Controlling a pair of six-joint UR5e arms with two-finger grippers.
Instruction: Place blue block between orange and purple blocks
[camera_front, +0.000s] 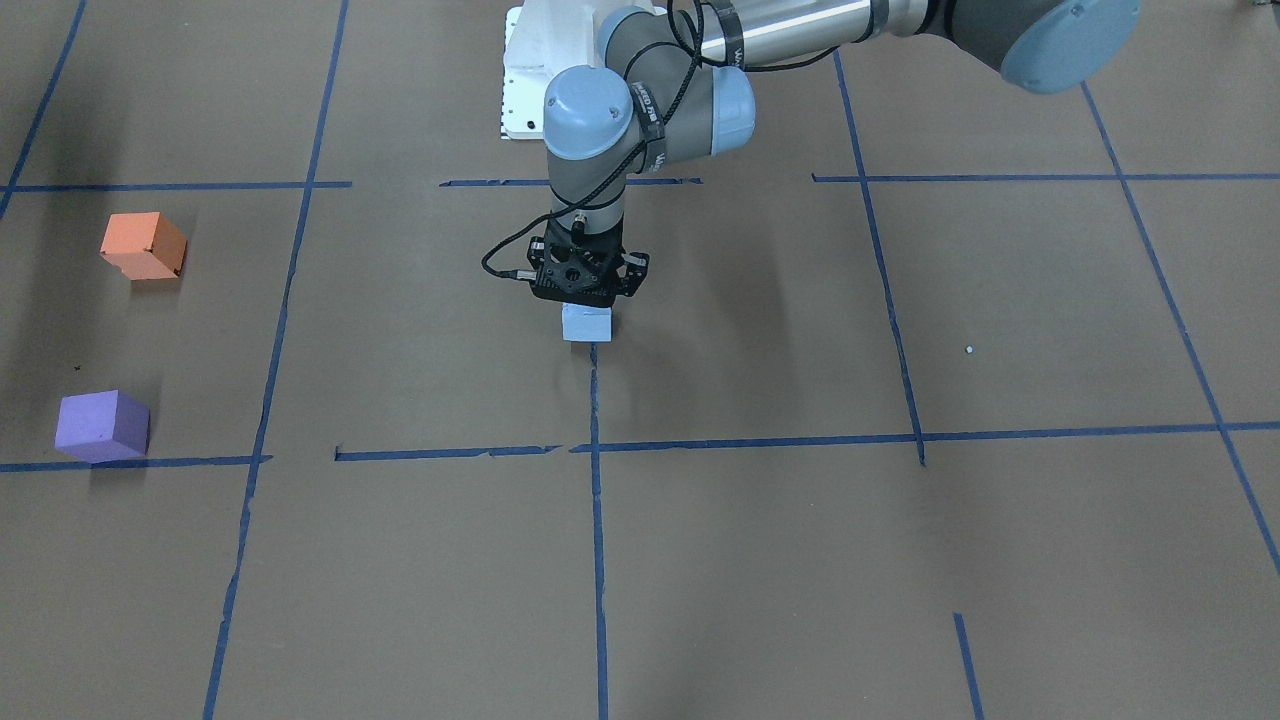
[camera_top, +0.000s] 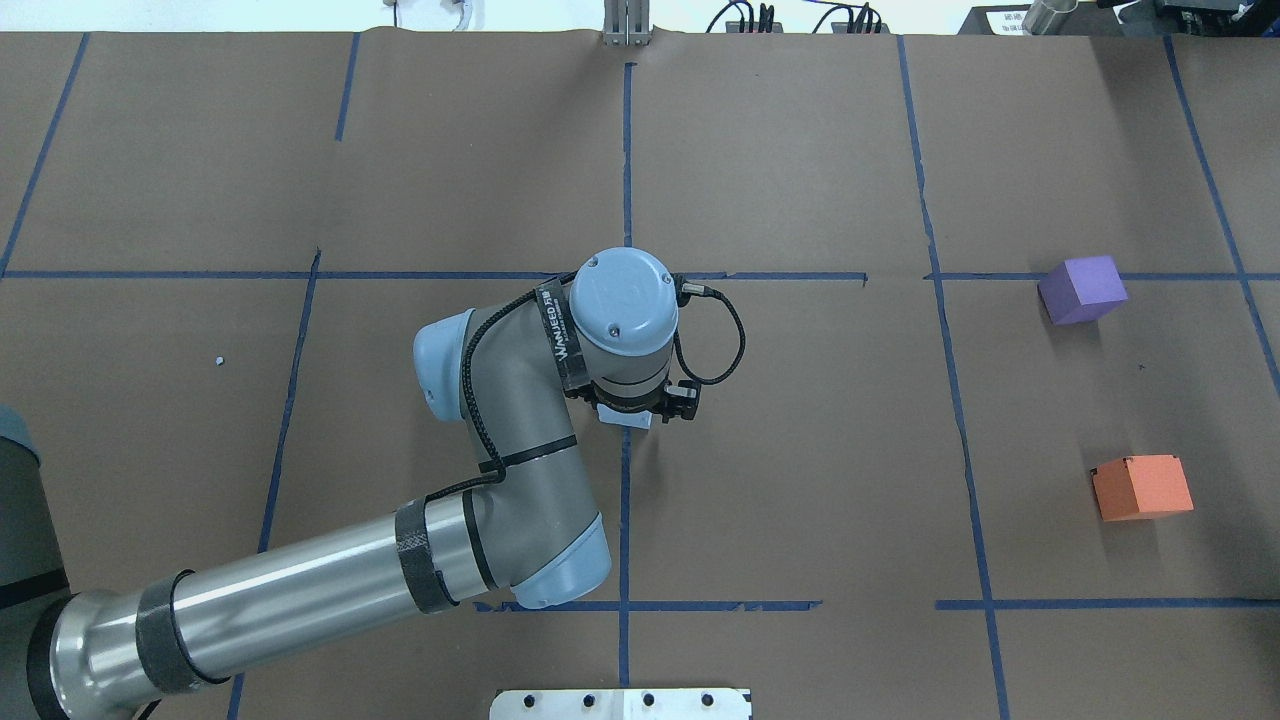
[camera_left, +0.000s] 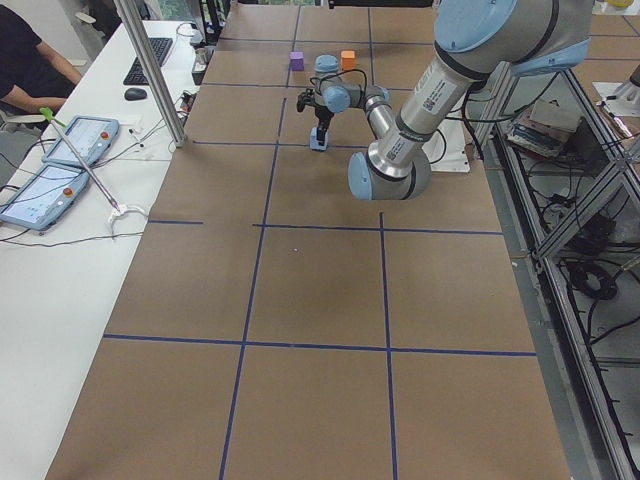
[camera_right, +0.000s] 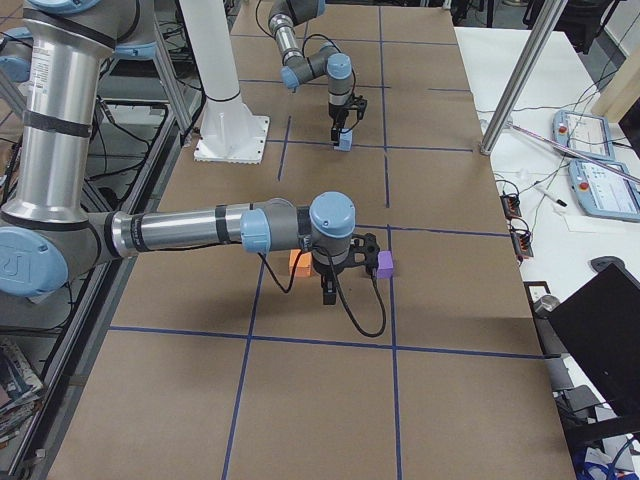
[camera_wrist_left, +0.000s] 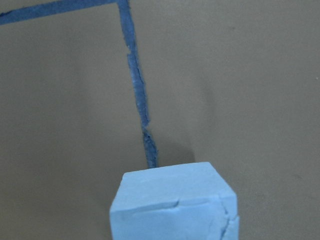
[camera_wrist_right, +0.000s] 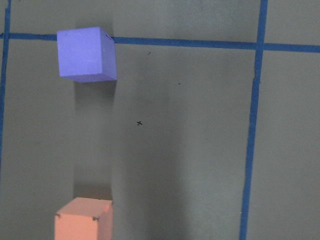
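Seen from behind the robot, the left arm reaches in from seven o'clock with its elbow bent. Its wrist points straight down, setting the left gripper (camera_front: 588, 300) on the blue block (camera_front: 586, 325) at table centre. Whether its jaws are clamped cannot be told. Well apart from the blue block, the orange block (camera_top: 1142, 487) lies at four o'clock and the purple block (camera_top: 1082, 289) at two, with the target gap between them. The right gripper (camera_right: 328, 292) hangs near that pair, and its jaws cannot be read either.

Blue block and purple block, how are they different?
The blue block is pale blue; the purple block is violet. The blue block has the left gripper on it; the purple block stands free. The blue block is mid-table; the purple block is near one end. Both are cubes.
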